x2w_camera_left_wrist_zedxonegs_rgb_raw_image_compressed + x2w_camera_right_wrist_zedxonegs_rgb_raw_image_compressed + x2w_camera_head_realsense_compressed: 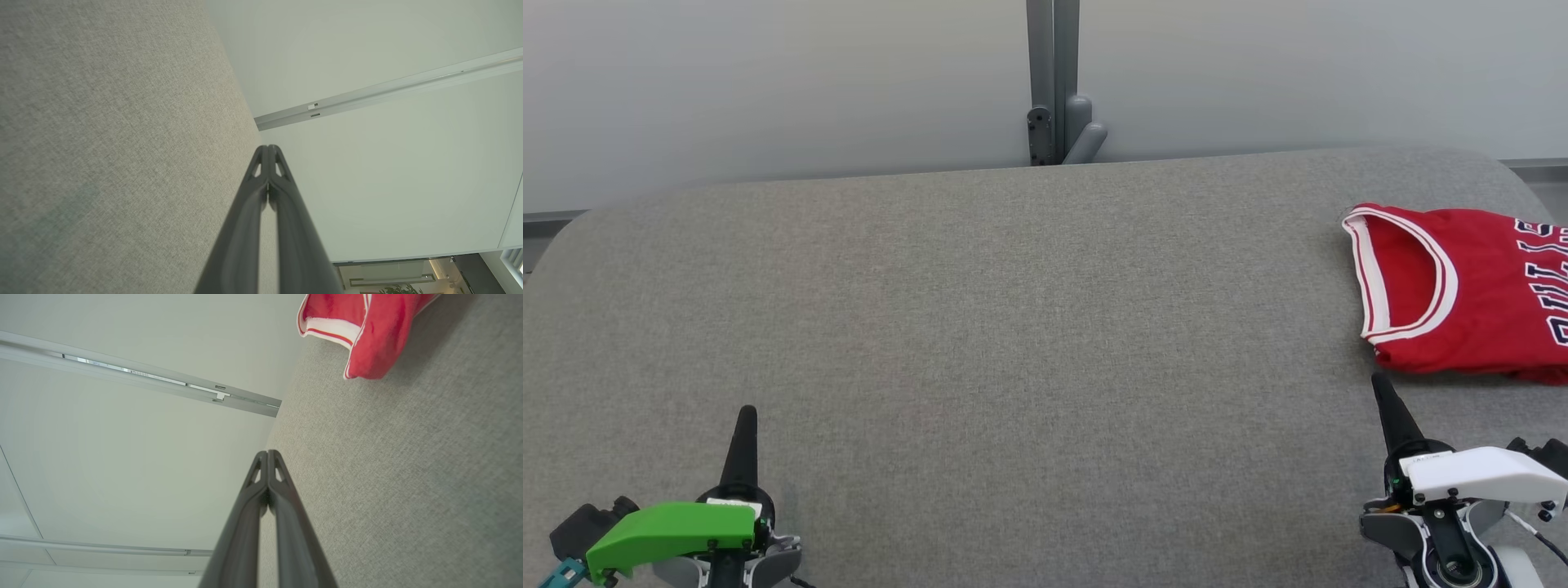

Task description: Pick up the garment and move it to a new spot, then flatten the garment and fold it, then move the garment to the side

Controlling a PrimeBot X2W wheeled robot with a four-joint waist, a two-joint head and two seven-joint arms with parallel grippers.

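Green-cased left hand (pixel 746 414), white-cased right hand (pixel 1379 381), 2 dark fingers (pixel 245 228) each; teal plug (pixel 560 574), perhaps.

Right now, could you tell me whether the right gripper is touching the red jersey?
Apart. The right wrist view shows a stretch of bare grey surface between the shut right gripper and the red jersey.

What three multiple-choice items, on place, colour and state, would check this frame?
1. Where on the grey surface does the garment lie? A: far right; B: centre; C: far left.
2. Its main colour? A: blue; B: red; C: green.
3. The left hand and right hand are: A: open; B: shut on cloth; C: shut, empty.
Key: A, the garment lies beyond the right hand, cut by the head view's right border; B, red cloth with white trim; C, both wrist views show fingers pressed together, holding nothing.
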